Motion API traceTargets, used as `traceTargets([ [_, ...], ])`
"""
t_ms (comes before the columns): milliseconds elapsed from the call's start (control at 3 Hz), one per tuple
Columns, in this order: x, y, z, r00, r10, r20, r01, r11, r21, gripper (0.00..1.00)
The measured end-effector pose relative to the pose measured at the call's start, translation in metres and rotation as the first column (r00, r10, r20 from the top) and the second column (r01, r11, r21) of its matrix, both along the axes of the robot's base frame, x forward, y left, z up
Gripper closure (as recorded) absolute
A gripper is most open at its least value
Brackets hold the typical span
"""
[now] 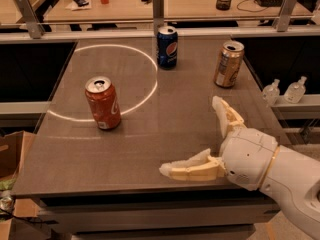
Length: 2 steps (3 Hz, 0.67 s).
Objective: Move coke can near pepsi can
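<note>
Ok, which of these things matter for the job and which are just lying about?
Job: coke can, front left; pepsi can, at the far edge; hand, open, over the front right of the table.
Lying about: gold-tan can, far right; two small bottles beside the table; cardboard box, left.
</note>
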State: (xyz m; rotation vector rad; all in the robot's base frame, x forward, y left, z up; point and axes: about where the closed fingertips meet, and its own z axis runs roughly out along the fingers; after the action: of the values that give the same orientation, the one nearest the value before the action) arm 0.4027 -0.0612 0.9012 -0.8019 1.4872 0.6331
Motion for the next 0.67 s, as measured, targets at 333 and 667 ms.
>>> traceTargets([
  [333,0.014,0.030,0.000,0.9992,0.037,0.012,-0.037,0.999,-0.001,0.00],
  [667,0.050,0.095,-0.014,0.9985,0.046,-0.028,-0.045,0.998,0.047,0.00],
])
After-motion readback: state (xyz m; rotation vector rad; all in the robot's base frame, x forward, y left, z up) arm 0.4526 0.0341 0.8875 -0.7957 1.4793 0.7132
